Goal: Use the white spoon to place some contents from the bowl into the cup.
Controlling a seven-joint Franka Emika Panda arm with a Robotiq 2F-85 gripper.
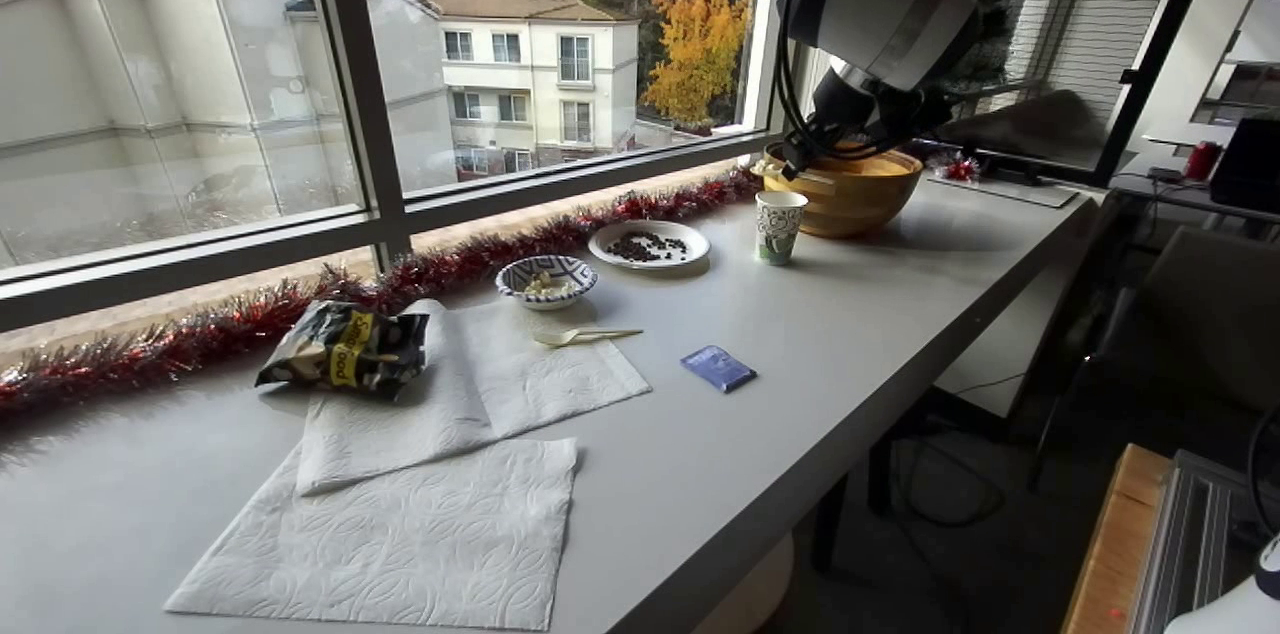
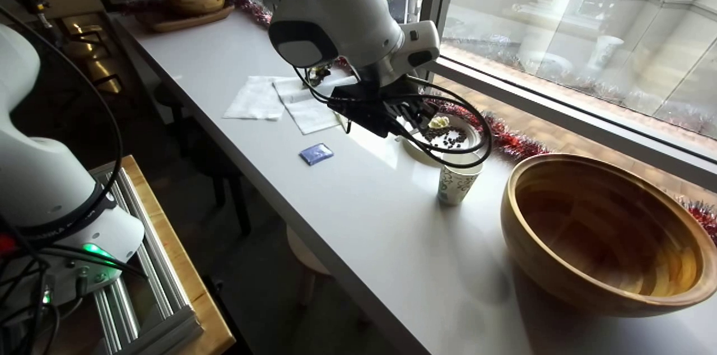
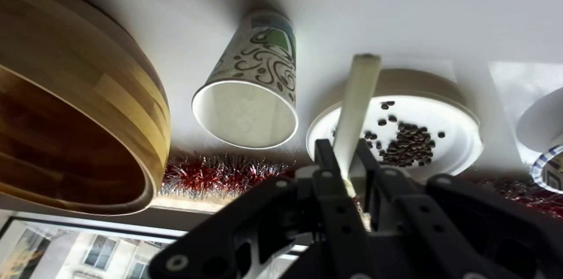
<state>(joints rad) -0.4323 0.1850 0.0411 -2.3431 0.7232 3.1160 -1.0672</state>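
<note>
White spoon — one in tool — one cup

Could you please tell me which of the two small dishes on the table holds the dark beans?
The white plate between the paper cup and the patterned bowl: dark beans lie on it, while that bowl holds pale pieces.

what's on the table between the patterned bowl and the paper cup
A white plate with dark beans lies between bowl and cup, as an exterior view and the wrist view show.
</note>
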